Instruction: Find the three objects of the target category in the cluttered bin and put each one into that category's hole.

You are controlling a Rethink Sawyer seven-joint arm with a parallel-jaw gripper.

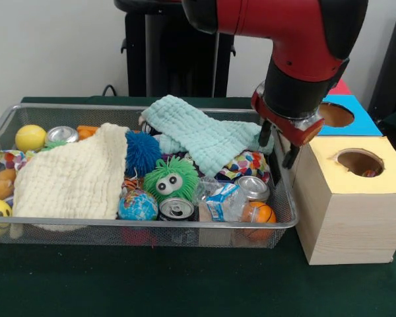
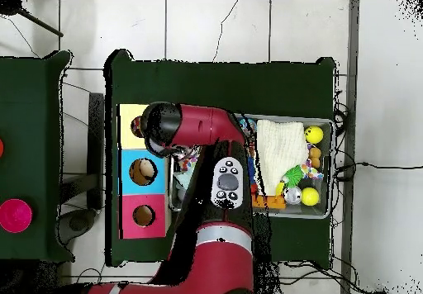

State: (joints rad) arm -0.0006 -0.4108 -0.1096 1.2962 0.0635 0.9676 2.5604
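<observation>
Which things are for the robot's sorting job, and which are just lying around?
For the job: claw, wire bin, yellow-topped box with a hole.
Just lying about: cream cloth, mint cloth, pink round thing on the side table.
Which toys count, I cannot tell.

Three cans (image 1: pixel 176 209), two cloths (image 1: pixel 72 177), three holes (image 1: pixel 360 162)

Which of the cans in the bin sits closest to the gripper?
The can beside the crushed water bottle, below the gripper. The others lie at the front wall and the far-left corner.
</observation>
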